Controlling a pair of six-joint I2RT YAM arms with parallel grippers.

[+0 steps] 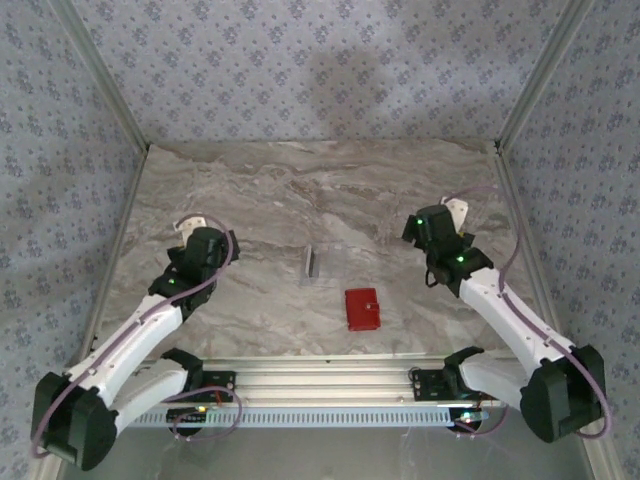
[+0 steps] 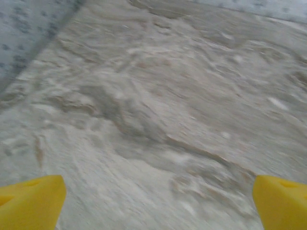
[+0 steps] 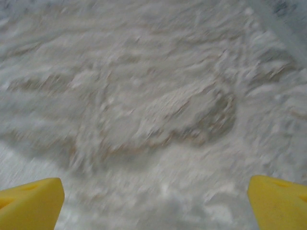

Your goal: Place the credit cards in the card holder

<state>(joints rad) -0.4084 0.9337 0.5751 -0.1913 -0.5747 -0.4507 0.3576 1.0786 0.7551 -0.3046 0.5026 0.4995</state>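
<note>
The left hand (image 1: pixel 196 240) hangs over the left part of the marble worktop (image 1: pixel 260 190) with its yellow fingers (image 2: pixel 31 201) spread wide and nothing between them. In its wrist view the left hand (image 2: pixel 157 203) looks down on bare, blurred marble, and the patterned wall (image 2: pixel 29 28) runs past its far left corner.

The right hand (image 1: pixel 445 225) hangs over the right part of the worktop, also spread wide and empty. From its own wrist, the right hand (image 3: pixel 156 203) shows a yellow fingertip (image 3: pixel 29 201) at each lower corner, with blurred marble in the gap.

The card holder (image 1: pixel 362 309), red and folded shut, lies flat on the worktop between the two hands. It sits to the right of the left hand and to the left of the right hand, nearer the arm bases than either and well apart from both.

A clear plastic box (image 1: pixel 322 264) rests just beyond the card holder, on its far-left side, close to it but apart. It also lies between the hands, roughly level with the left one. A thin dark strip shows at the box's left end; it is too small to tell whether it is the credit cards.
</note>
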